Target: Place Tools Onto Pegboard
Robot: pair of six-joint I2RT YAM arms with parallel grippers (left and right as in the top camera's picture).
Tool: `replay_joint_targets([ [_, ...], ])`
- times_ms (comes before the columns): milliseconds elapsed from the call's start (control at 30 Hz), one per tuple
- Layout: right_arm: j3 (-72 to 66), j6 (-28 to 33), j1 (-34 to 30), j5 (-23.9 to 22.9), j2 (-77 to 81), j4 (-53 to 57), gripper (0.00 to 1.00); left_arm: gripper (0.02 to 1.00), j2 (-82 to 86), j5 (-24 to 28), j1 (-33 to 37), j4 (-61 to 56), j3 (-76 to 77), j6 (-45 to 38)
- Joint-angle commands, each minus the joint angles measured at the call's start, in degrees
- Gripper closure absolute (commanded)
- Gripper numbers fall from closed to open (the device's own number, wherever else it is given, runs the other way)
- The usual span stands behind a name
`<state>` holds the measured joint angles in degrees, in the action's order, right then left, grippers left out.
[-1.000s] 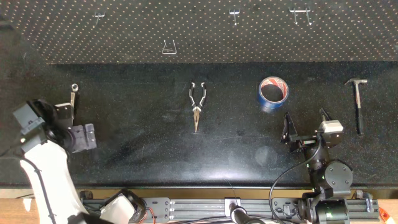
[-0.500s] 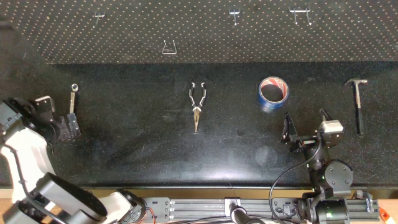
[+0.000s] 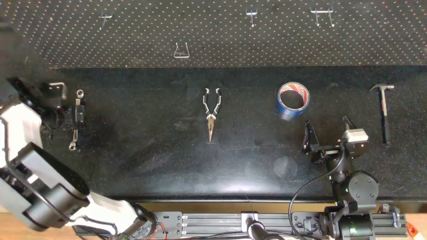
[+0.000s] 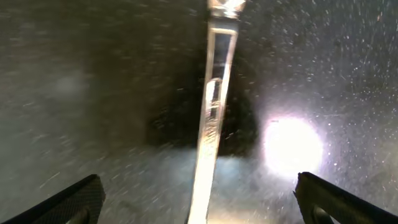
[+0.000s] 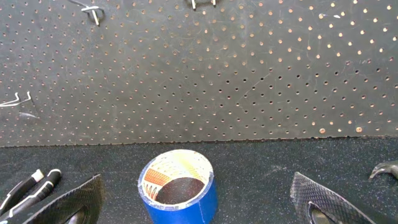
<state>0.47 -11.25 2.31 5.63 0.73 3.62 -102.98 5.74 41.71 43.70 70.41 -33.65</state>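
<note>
I log left gripper (image 3: pixel 75 119) swung up-left over the wrench (image 3: pixel 74 139) at frame's left edge, fingers apart astride its shaft, right gripper (image 3: pixel 328 130) unmoved lower right, fingers apart

A black worktop mat (image 3: pixel 167 153) meets what seems a metal rail (image 3: pixel 213 220).

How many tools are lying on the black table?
4: a wrench at the far left, pliers in the middle, a blue tape roll right of them, a hammer at the far right. None looks hidden.
</note>
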Motion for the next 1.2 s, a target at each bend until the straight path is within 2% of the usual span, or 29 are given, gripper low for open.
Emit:
replay_joint_targets([
  [33,-0.2,1.0,-0.1,-0.7,-0.5,0.2,0.027,0.027,-4.0,1.2,-0.9,-0.7,1.2,-2.4],
  [300,-0.2,1.0,-0.1,-0.7,-0.5,0.2,0.027,0.025,-5.5,1.2,-0.9,-3.9,1.2,-2.4],
  [600,-0.2,1.0,-0.1,-0.7,-0.5,0.2,0.027,0.025,-6.3,3.0,-0.9,-7.1,1.2,3.7],
  [1067,-0.2,1.0,-0.1,-0.7,-0.5,0.2,0.027,0.018,-6.6,5.7,-0.9,-8.0,1.2,3.6],
  [1200,-0.2,1.0,-0.1,-0.7,-0.5,0.2,0.027,0.066,-7.6,5.7,-0.9,-8.0,1.2,3.6],
])
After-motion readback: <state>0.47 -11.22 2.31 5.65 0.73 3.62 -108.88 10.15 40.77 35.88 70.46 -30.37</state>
